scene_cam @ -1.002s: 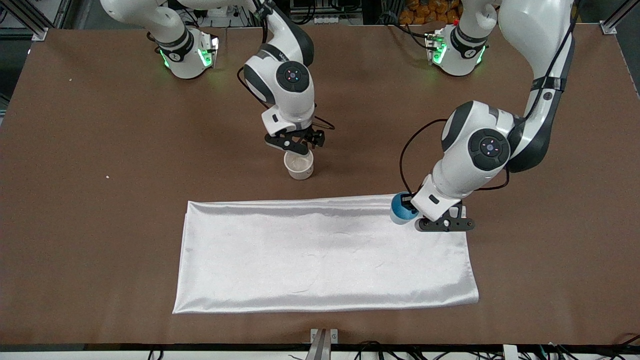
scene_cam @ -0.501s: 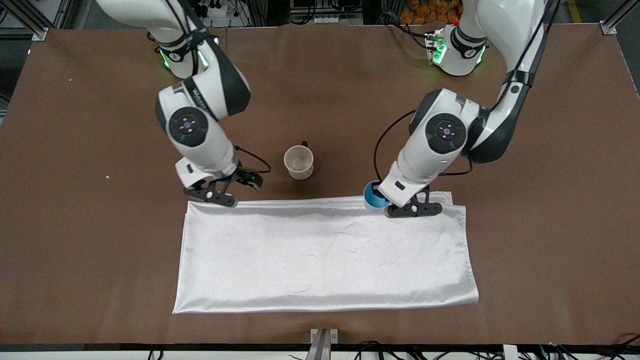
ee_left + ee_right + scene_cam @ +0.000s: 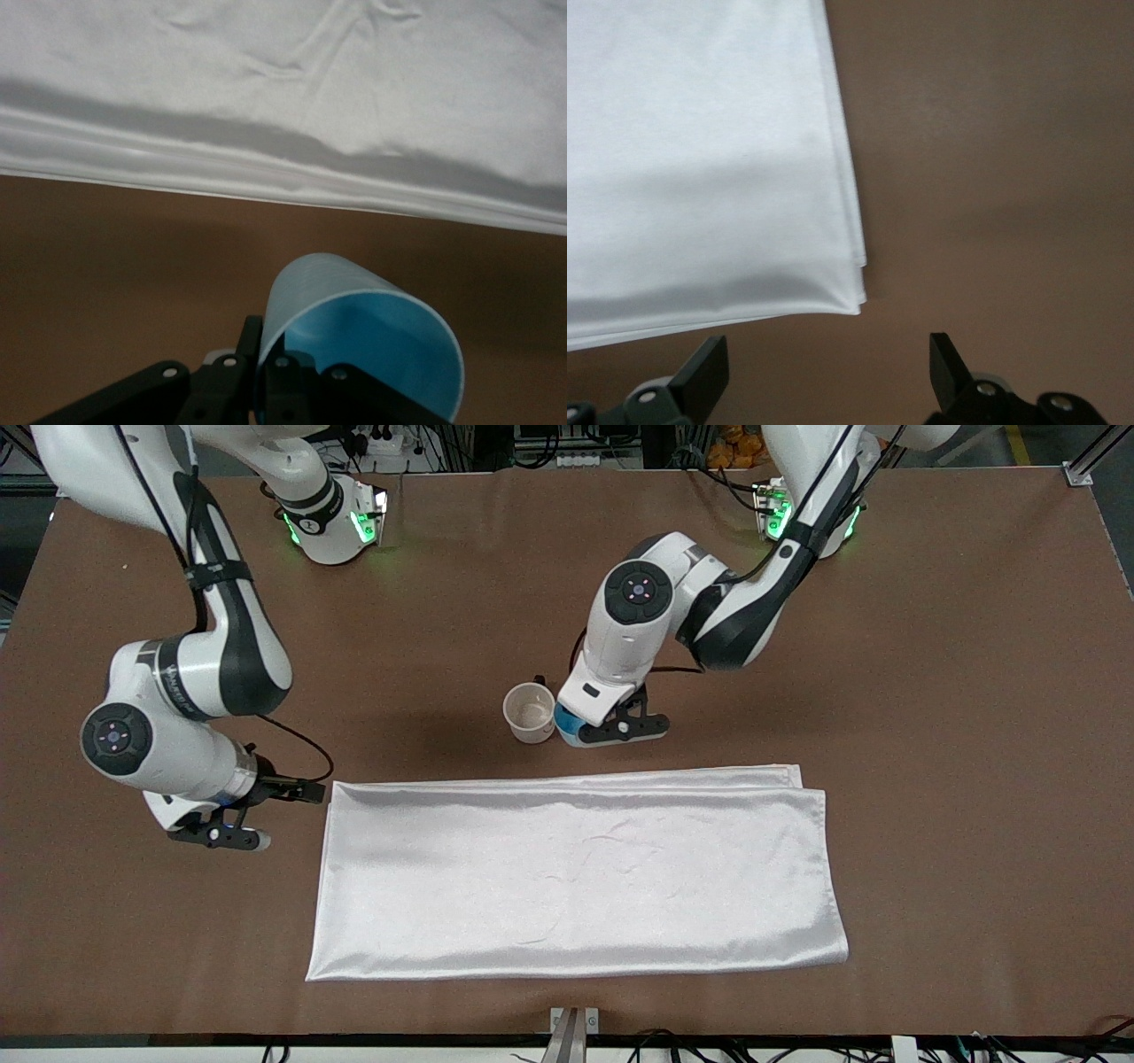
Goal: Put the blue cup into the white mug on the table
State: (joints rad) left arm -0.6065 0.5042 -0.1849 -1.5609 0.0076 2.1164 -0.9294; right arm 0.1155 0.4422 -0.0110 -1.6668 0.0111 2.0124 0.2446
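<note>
The white mug (image 3: 530, 711) stands upright on the brown table (image 3: 930, 691), a little farther from the front camera than the cloth. My left gripper (image 3: 592, 732) is shut on the rim of the blue cup (image 3: 565, 723), which it holds raised and close beside the mug on the side toward the left arm's end. In the left wrist view one finger is inside the blue cup (image 3: 354, 336) and the other outside its wall, and the mug does not show. My right gripper (image 3: 217, 834) is open and holds nothing, just off the cloth's corner at the right arm's end.
A white satin cloth (image 3: 576, 868) lies flat in the middle of the table, nearer the front camera than the mug. Its folded edge (image 3: 283, 168) shows in the left wrist view, and its corner (image 3: 850, 301) lies ahead of the open right fingers (image 3: 704, 372).
The left arm has carried the blue cup from over the cloth's corner to beside the mug. The right arm has swung away from the mug to the cloth's corner at its own end.
</note>
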